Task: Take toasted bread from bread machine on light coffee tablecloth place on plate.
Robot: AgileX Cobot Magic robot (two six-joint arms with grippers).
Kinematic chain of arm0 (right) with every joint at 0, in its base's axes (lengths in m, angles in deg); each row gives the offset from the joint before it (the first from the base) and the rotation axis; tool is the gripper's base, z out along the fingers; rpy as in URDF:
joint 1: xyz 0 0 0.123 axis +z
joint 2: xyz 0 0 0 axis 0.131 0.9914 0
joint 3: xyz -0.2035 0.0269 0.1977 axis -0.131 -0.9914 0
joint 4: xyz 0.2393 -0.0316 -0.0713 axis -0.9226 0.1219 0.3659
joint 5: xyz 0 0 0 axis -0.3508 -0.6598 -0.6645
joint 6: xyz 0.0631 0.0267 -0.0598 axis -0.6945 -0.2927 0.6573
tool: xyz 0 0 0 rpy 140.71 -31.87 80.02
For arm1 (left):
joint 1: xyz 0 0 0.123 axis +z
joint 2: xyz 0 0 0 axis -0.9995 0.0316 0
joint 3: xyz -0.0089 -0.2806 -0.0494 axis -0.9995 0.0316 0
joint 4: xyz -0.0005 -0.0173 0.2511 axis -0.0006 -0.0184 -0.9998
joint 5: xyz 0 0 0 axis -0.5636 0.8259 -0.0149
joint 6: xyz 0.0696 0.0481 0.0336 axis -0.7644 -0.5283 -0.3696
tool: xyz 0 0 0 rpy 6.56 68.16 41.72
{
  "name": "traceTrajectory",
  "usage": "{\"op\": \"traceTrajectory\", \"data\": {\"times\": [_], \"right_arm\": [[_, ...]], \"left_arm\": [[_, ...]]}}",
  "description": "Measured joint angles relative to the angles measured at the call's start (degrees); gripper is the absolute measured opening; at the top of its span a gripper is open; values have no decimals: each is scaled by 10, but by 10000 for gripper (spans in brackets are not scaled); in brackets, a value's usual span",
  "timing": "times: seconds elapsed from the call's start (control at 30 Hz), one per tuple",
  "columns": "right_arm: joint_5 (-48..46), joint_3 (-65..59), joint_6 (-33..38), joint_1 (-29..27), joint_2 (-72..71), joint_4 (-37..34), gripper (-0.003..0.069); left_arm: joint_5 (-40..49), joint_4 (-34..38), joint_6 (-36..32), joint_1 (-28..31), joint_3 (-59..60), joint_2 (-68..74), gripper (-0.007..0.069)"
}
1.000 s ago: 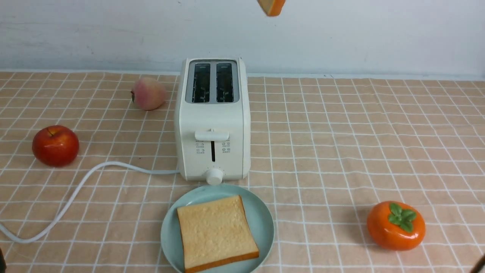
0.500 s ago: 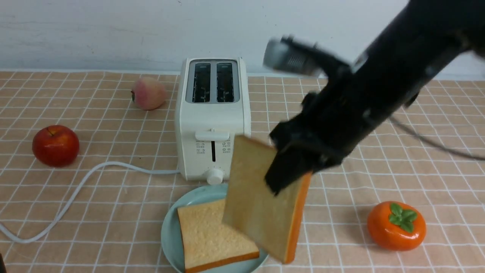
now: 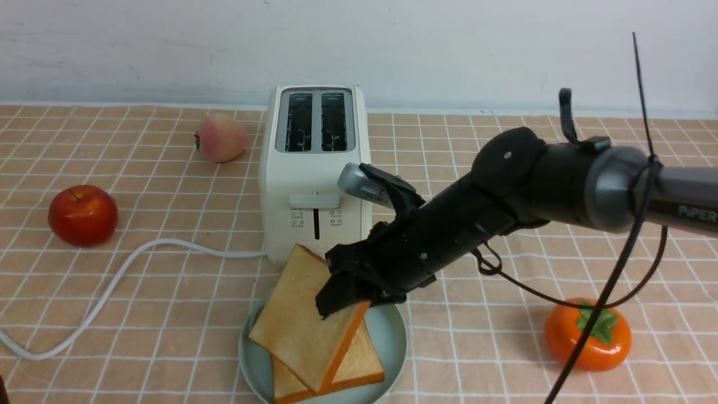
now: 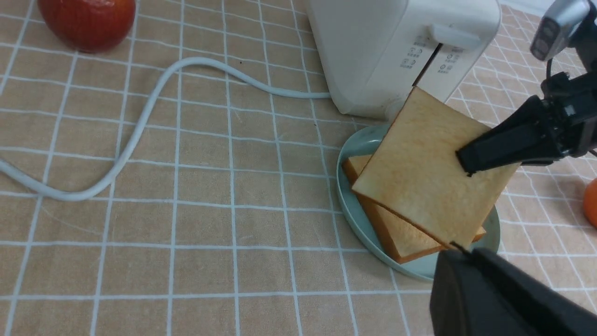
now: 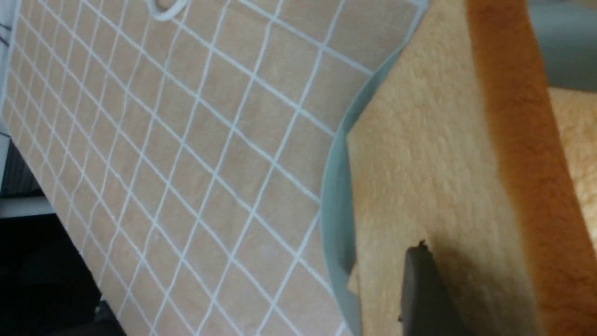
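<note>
Right arm, front view: the black and grey jointed arm (image 3: 561, 179) enters from the right side, its forearm nearly level, then bends at a dark rounded joint and slopes down and leftward to the plate. The silver wrist camera (image 3: 366, 185) sits above the hand, in front of the cream-white two-slot toaster (image 3: 317, 168). A loose black cable (image 3: 614, 275) hangs from the forearm and crosses in front of the glossy orange persimmon with green leaves (image 3: 589, 336).

Right hand: the black right gripper (image 3: 331, 300) points obliquely down, one finger lying across the pale golden face of the upper square toast slice with orange-brown crust (image 3: 300, 320). The opposite finger is hidden behind the bread; whether the jaws grip the slice or stand loose around it cannot be told.

Bread: the upper slice is tilted above the round pale teal-green plate (image 3: 395, 336), overlapping the lower square toast slice (image 3: 359, 367), which rests on that plate. Contact between the slices is unclear. The plate stands on the light tan-peach cloth with white grid lines (image 3: 477, 359), just in front of the toaster; both toaster slots hold no bread.

Left hand: the dark left gripper (image 4: 468, 254), fingertips together, is shut, its tips showing in its own wrist view.
</note>
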Motion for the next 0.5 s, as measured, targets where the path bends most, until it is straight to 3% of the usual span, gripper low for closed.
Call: {"op": "traceTrajectory", "data": {"times": [0.03,0.07,0.17,0.2,0.27,0.37,0.4,0.43,0.5], "right_arm": [[1,1,0,0,0,10,365],[0,1,0,0,0,13,375],[-41,18,-2,-9,-11,92,514],[-49,21,-5,-11,-14,106,524],[-101,42,-62,-30,-43,201,552],[-159,69,-159,-44,-101,306,476],[-163,69,-165,-44,-106,306,465],[-193,81,-202,-39,-161,364,337],[-212,85,-223,-28,-219,402,171]], "left_arm": [[0,0,0,0,0,0,-14],[0,0,0,0,0,0,-14],[0,0,0,0,0,0,-14],[0,0,0,0,0,0,-14],[1,-4,0,0,0,0,-14],[2,-11,0,0,0,0,-14],[2,-11,0,0,0,0,-14],[1,-11,0,0,0,0,-14],[-1,-11,0,0,0,0,-14]]}}
